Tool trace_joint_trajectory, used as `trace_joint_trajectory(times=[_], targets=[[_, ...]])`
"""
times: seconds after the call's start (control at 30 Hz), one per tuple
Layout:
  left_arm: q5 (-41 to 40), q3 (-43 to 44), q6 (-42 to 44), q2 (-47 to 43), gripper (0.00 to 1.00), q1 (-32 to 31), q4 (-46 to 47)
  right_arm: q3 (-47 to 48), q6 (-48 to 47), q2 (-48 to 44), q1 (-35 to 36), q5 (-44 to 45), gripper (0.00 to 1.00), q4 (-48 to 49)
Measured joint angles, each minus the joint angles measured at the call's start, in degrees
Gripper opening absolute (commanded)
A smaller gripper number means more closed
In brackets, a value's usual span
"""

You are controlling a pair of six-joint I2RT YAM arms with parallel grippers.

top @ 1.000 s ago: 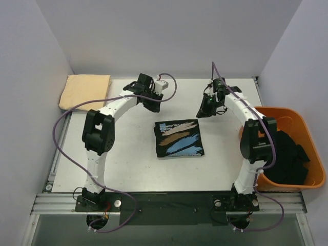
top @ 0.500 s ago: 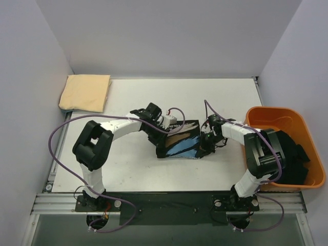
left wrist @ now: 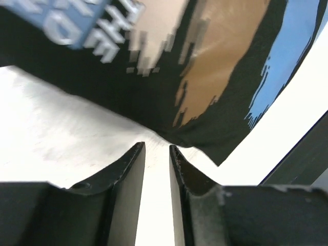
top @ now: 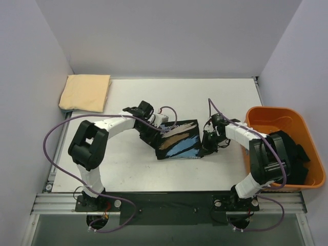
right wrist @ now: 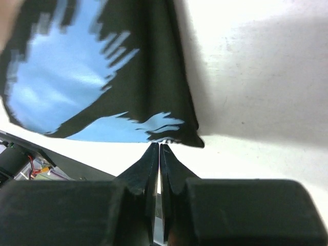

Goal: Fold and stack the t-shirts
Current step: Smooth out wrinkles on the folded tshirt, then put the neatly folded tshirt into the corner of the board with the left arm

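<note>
pale grey walls close in a white desk [top: 220, 97] with two arms bolted at its near edge. three lots of cloth show: one folded black t-shirt with a blue, white and tan brush-stroke print [top: 178, 140] at the middle of the desk, one folded plain pale yellow-tan t-shirt [top: 85, 92] at the far left corner, and a heap of black t-shirts [top: 292, 159] in the one orange plastic bin [top: 266, 114] at the right edge; how many are in the heap cannot be told. the printed t-shirt lies flat with its long axis running left to right, skewed so that its far right corner points toward the back wall, and the brush strokes slant the same way. the left pincer [left wrist: 156, 148] sits at the shirt's left edge, its jaws a narrow gap apart with bare desk between them. the right pincer [right wrist: 160, 146] is at the near right corner, jaws pressed together with the tips against the hem; whether cloth is caught there i cannot tell.
</note>
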Motion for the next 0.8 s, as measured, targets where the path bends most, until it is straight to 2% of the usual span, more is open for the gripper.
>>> trace_joint_trajectory(times=[0.03, 0.07, 0.1, 0.13, 0.17, 0.23, 0.43, 0.63, 0.7, 0.8], targets=[[-0.28, 0.68, -0.31, -0.48, 0.45, 1.01, -0.50, 0.79, -0.22, -0.55, 0.00, 0.28, 0.16, -0.94], [-0.55, 1.22, -1.03, -1.01, 0.47, 1.88, -0.68, 2.14, -0.50, -1.22, -0.02, 0.70, 0.21, -2.16], [-0.87, 1.90, -2.64, -1.68, 0.53, 3.19, -0.68, 3.76, -0.76, -1.90, -0.13, 1.07, 0.33, -3.08], [-1.14, 2.67, -4.39, -2.32, 0.57, 4.46, -0.63, 5.40, -1.05, -2.58, -0.24, 1.44, 0.37, -3.54], [-1.40, 3.34, -6.51, -2.93, 0.69, 5.60, -0.39, 6.99, -1.11, -3.15, -0.42, 1.84, 0.42, -3.78], [-1.62, 3.82, -11.08, -3.96, 0.85, 7.30, 1.46, 9.75, -1.40, -3.85, -0.87, 3.30, 0.45, -3.87], [1.38, -2.78, -27.45, -4.92, 0.89, 7.13, 11.58, 12.87, -1.46, 0.11, -1.40, 7.58, 0.46, -3.08], [4.07, -8.72, -39.17, -1.81, 0.90, 6.82, 18.47, 11.45, -0.31, 6.71, -1.51, 8.28, 0.45, -0.20], [5.29, -10.05, -42.25, -1.79, 0.87, 6.82, 22.29, 10.14, 0.55, 7.26, -1.51, 8.09, 0.43, 1.20], [7.74, -12.35, -46.62, -0.94, 0.76, 6.67, 29.42, 9.05, 1.99, 7.37, -1.64, 6.75, 0.43, 2.93]])
